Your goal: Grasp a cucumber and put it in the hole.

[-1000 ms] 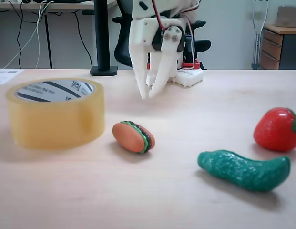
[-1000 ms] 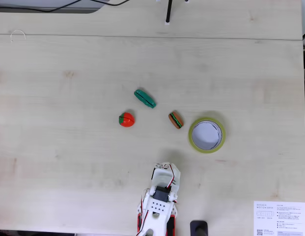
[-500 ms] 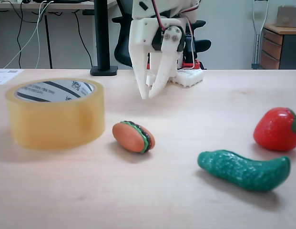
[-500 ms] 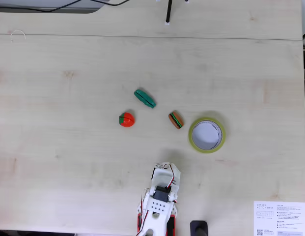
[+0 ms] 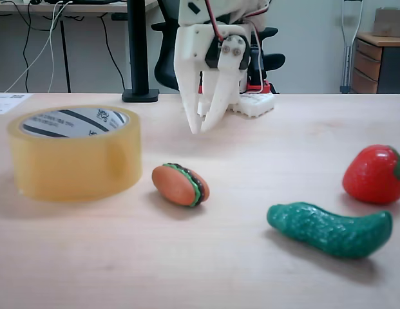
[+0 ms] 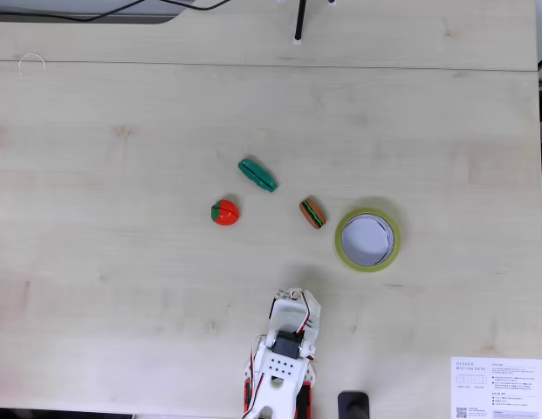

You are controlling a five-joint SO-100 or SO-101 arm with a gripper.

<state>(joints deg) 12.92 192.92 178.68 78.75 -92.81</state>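
Worktop (image 6: 122, 288) of pale wood grain, wide and mostly bare, with a seam running across its far strip in a fixed view from above. Behind it, in a low fixed view: black office chair (image 5: 166, 58), dark desk post (image 5: 138, 51), hanging cables, wooden drawer unit (image 5: 380, 61) at the right edge. White printed sheet (image 6: 497, 387) lying at one corner of the worktop.

End effector (image 5: 198, 127) white, hanging tips-down above the worktop, fingers close together with only a narrow slit between the tips, gripping nothing. Seen from above (image 6: 297, 299) near the bottom edge of the worktop.

Cucumber (image 5: 328, 230) dark green, bumpy, slightly curved, lying flat on its side; in the low view well forward of the end effector and to its right, apart from it. From above (image 6: 257, 175) set on a diagonal, beyond the end effector. Strawberry (image 5: 375, 174) red, near the cucumber. Toy burger (image 5: 180, 185) tipped on edge, nearest the fingertips. Tape roll (image 5: 74, 153) yellowish and translucent, lying flat, left of the end effector in the low view; hole (image 6: 368, 238) open, wide and round.
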